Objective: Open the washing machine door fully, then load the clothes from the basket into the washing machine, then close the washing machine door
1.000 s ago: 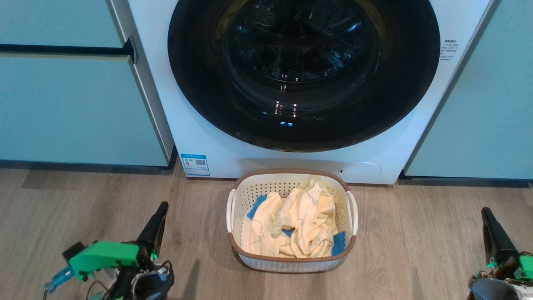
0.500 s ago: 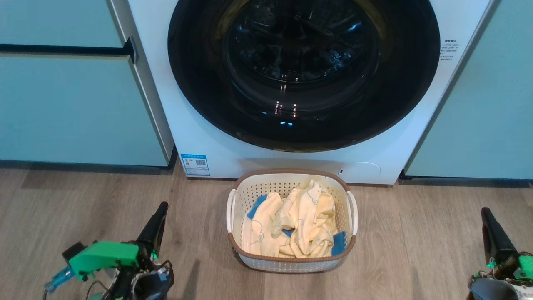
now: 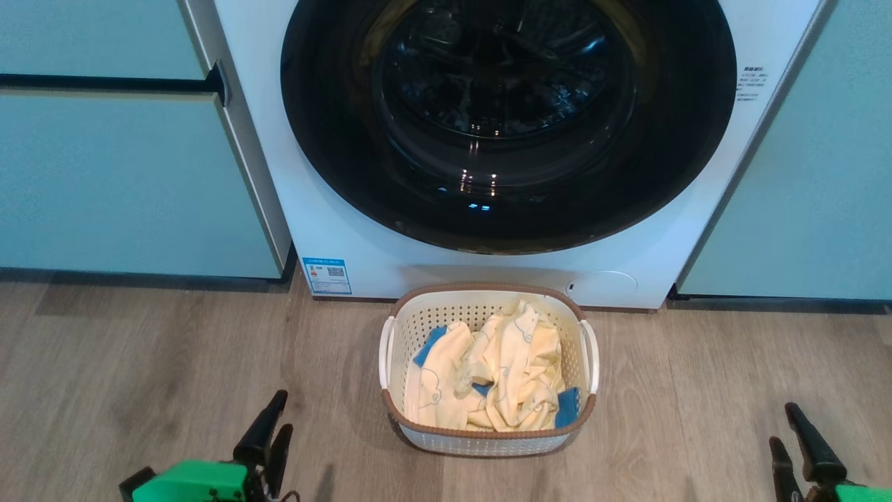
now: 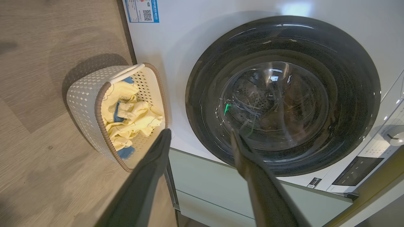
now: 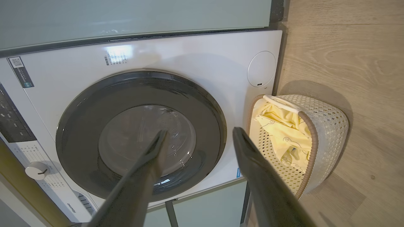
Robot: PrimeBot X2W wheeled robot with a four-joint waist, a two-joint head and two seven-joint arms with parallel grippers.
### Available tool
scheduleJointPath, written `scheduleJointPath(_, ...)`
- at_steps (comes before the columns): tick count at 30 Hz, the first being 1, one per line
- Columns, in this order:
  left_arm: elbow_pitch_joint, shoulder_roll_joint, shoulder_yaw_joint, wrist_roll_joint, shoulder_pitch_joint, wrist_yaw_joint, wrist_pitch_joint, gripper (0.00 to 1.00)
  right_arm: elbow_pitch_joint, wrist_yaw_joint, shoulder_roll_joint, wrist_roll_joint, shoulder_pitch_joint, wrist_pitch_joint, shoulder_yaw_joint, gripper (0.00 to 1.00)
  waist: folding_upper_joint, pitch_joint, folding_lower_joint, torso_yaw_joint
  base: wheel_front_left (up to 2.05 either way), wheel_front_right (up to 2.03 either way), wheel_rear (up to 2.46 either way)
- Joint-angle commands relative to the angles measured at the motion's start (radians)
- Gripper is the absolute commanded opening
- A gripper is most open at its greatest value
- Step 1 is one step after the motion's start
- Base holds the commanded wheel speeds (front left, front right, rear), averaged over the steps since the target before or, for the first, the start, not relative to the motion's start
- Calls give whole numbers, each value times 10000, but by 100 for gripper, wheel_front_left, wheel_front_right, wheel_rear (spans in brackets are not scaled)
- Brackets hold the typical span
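**Door shut, basket full, both grippers free**

The washing machine [image 3: 327, 230] stands in front of you between teal cabinets. It is the heavy, fixed thing here, so nothing you do should shift it. Its door [image 3: 327, 139] lies closed against the white front. Expect a rigid, glossy rim that will probably slip under smooth fingers, and a glass bowl you shouldn't knock. I can't make out a handle recess, so find the rim's free edge before you pull. Through the glass you can see steel drum and no garment.

The basket [image 3: 488, 288] sits on the floor just in front of the machine, below the door. It's light plastic and likely to slide if you drag cloth against its wall. It holds the clothes [image 3: 509, 369] in a crumpled heap, soft and light. Pinch a raised fold near the top.

Your left gripper [image 4: 200, 132] and right gripper [image 5: 199, 130] both hang spread apart, holding nothing, well back from the basket on either side.
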Motion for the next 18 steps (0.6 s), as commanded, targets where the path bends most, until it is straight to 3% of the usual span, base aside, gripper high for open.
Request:
scheduleJointPath(1,-338,85,4,190,-499,-13,-131,100,-398,1,-78,-195,-476,-137,32,100,0,3,0,2,0,0,0)
scheduleJointPath(18,-693,114,-52,1990,-884,-15,-631,100,-959,4,-118,-2039,-695,-638,175,100,0,55,0,40,0,0,0)
